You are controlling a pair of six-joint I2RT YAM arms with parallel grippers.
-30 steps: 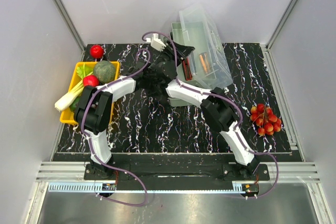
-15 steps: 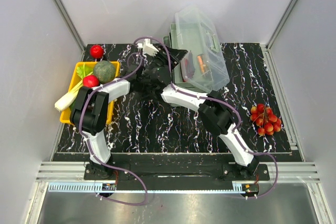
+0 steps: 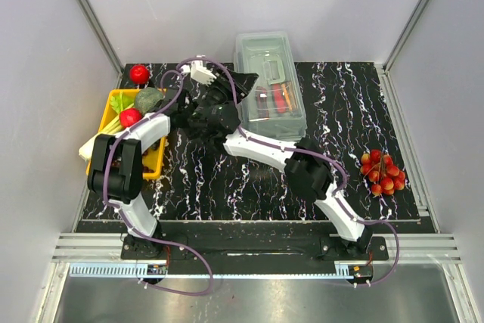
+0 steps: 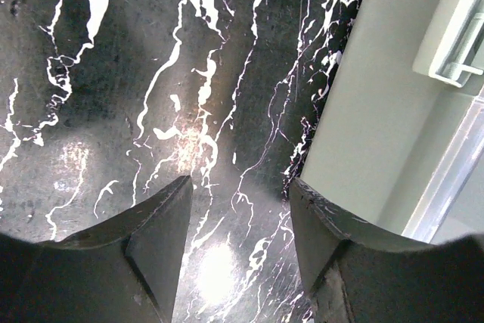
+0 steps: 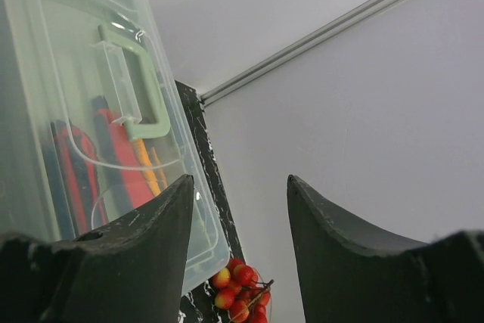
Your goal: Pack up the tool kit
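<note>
Your toolbox (image 3: 270,88) has just closed at the bench's (image 3: 212,179) far edge, tools (image 3: 276,97) inside; left hand (image 4: 240,191) and right hand (image 5: 239,183) gape half open, empty; packing looks finished

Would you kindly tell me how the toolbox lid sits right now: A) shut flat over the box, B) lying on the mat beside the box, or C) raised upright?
A: the clear lid lies flat on the toolbox, its handle on top and tools showing through.

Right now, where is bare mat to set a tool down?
Free: mat between toolbox and cherries; also the strip along the near edge. Crowded: between yellow tray and toolbox, where both arms meet.
</note>
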